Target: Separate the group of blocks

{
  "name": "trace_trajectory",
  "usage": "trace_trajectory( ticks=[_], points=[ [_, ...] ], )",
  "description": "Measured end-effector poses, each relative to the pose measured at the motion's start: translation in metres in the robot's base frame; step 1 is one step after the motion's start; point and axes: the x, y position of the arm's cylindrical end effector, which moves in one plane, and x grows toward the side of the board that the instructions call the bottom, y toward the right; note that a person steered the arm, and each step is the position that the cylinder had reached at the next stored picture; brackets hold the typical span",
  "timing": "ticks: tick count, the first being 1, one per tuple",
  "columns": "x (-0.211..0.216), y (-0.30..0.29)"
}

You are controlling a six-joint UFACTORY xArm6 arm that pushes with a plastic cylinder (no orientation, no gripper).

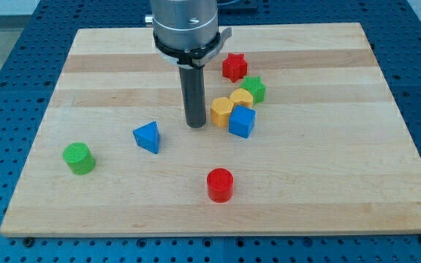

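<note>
My tip [196, 125] just left of yellow hexagon block [221, 112].

Red star [234, 66], green star [253, 88], two yellow blocks [241, 98] [221, 112] and blue cube [242, 121] cluster together.

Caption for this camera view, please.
My tip just left of a cluster: yellow hexagon, yellow block, blue cube, green star.

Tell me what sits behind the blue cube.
Directly behind the blue cube sit two yellow blocks, touching it; the cube covers their lower edges. My tip stands left.
</note>
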Motion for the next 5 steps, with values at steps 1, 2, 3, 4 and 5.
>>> trace_trajectory(
  ticks=[1,2,3,4,5],
  points=[
    [-0.007,0.006],
    [-0.045,0.033],
    [-0.082,0.071],
    [-0.116,0.112],
    [-0.128,0.13]
  ],
)
